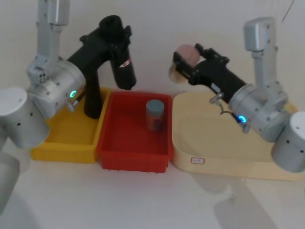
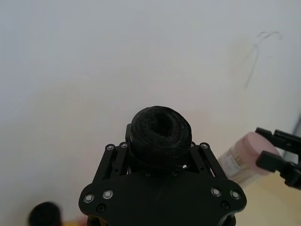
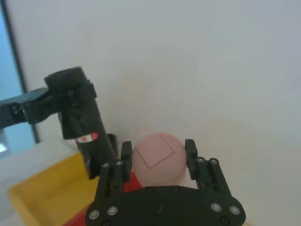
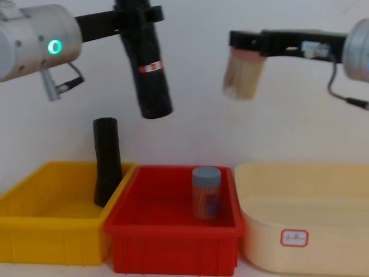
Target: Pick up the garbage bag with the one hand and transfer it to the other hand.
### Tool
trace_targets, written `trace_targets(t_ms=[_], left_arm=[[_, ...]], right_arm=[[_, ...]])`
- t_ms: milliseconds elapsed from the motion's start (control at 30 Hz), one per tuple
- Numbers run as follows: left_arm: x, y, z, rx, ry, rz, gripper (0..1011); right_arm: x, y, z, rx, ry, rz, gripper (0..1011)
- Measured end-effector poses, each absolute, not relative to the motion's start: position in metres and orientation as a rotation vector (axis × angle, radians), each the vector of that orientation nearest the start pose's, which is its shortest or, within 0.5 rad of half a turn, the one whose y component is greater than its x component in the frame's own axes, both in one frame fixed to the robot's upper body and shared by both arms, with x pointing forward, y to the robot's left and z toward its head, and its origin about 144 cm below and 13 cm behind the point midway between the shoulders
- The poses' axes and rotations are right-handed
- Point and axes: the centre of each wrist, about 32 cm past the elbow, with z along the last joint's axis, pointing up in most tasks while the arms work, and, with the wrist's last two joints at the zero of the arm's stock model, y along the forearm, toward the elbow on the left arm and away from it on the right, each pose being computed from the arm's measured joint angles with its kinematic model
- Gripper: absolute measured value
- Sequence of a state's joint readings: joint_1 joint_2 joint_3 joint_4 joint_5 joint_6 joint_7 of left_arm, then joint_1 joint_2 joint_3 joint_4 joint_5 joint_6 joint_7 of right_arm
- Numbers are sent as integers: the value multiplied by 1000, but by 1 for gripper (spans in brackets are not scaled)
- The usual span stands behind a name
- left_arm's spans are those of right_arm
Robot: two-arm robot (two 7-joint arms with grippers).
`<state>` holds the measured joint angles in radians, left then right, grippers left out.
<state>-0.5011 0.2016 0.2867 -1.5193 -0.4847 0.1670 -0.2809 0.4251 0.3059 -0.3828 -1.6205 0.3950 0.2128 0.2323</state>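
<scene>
At the bottom centre of the chest view sits a red bin point(image 4: 173, 249) with 1 blue-lidded can point(image 4: 206, 193) standing upright inside it. Touching it on the left is a yellow bin point(image 4: 52, 242), where a plain black roll point(image 4: 107, 161) stands on end against the wall nearest the red bin. On the right is a cream tray point(image 4: 323, 242).

The garbage bag point(image 4: 149, 75) hangs in the air in the upper left of the frame, above the seam between the yellow and red bins. It is slightly tilted, lower end toward the right, with its red-and-white label band point(image 4: 150, 67) about halfway down. The left gripper point(image 4: 135, 14), on the arm with the green ring point(image 4: 55, 46), is clamped around the bag's upper end, 2 fingers pressed to its sides.

In the upper right, the right gripper point(image 4: 245, 41) grips a pink-capped bottle point(image 4: 242, 72) above the cream tray, well apart from the bag.
</scene>
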Motion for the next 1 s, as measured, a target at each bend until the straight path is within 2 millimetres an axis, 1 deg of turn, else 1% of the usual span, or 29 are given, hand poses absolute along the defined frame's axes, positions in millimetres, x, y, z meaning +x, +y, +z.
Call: trace_targets(t_ms=[233,467,600,767,900,1000], left_arm=[[575,183,1302,-263,-9,875,473],[586,166,1293,-250,33,778,473],[590,156,1286,-243,54,723,473],[593,148,1278,-242,73,687,473],[594,145,1274,-246,79,675,473],[595,143,1272,-249,81,671,473]], right_arm=[[526,-211,1291,62,-149,-1035,647],[517,-230,1287,40,-149,-1140,647],[514,-240,1281,19,-131,-1198,647],[513,-254,1269,-18,-89,-1267,647],[517,-264,1256,-61,-43,-1316,647],[519,-268,1250,-84,-21,-1333,647]])
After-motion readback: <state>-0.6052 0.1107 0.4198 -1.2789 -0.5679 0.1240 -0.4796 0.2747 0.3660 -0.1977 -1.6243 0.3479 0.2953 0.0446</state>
